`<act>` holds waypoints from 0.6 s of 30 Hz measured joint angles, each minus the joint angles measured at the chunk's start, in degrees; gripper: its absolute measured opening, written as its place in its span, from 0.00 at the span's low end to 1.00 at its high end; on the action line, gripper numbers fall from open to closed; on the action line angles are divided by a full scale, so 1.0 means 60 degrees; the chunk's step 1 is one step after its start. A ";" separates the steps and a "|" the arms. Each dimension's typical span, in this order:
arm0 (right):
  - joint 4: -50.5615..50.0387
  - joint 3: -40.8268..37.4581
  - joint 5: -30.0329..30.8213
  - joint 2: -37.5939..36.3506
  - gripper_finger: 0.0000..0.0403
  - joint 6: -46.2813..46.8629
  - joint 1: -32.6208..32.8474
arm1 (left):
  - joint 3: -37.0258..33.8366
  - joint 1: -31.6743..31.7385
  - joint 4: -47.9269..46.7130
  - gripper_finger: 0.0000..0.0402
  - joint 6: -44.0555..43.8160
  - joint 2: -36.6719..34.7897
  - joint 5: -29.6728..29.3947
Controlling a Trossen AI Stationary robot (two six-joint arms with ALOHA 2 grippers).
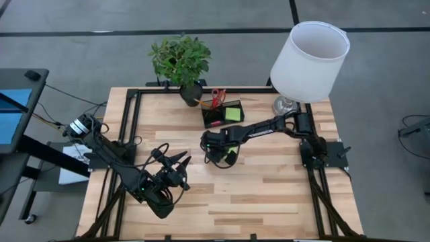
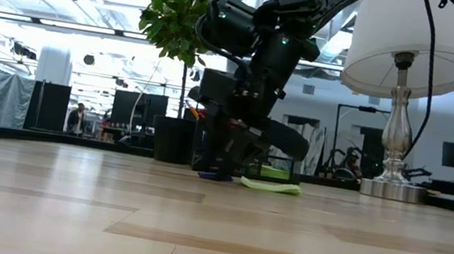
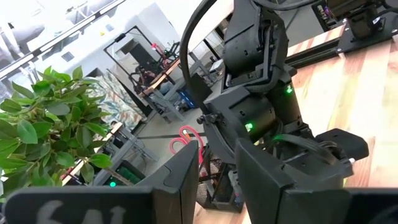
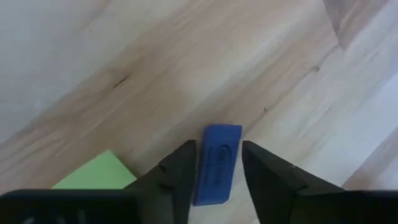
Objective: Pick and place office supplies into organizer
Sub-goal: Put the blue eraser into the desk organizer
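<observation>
My right gripper (image 1: 216, 156) is down at the tabletop in the middle of the table, open, with one finger on each side of a small blue eraser (image 4: 217, 155) that lies flat on the wood. A lime-green sticky pad (image 1: 230, 154) lies flat just beside it. The dark organizer (image 1: 222, 115) stands farther back; it holds the red-handled scissors (image 1: 216, 97), a second green pad (image 1: 233, 113) and something pink (image 1: 213, 123). My left gripper (image 1: 180, 163) hovers open near the table's left front, pointing toward the right arm. My right gripper (image 4: 219, 146) comes from above, pointing down, and its fingers (image 4: 183, 168) run along the blue eraser's two long sides. I cannot tell whether the fingers touch it. The eraser lies flat on the table.
A potted plant (image 1: 190, 91) stands at the far edge left of the organizer, and a lamp with a white shade (image 1: 309, 54) at the far right corner. Black frame rails (image 1: 131, 114) run along the table's sides. Bare wood (image 1: 269, 195) lies toward the near edge.
</observation>
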 joint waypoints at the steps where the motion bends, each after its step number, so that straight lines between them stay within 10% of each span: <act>1: 0.0009 0.0001 0.0001 0.0000 0.35 -0.0001 -0.0012 | 0.0000 0.0000 0.0000 0.24 -0.0002 0.0000 0.0000; 18: -0.0114 0.0074 -0.1466 0.0465 0.40 0.0654 -0.0511 | 0.0000 0.0000 0.0007 0.24 -0.0009 0.0000 0.0004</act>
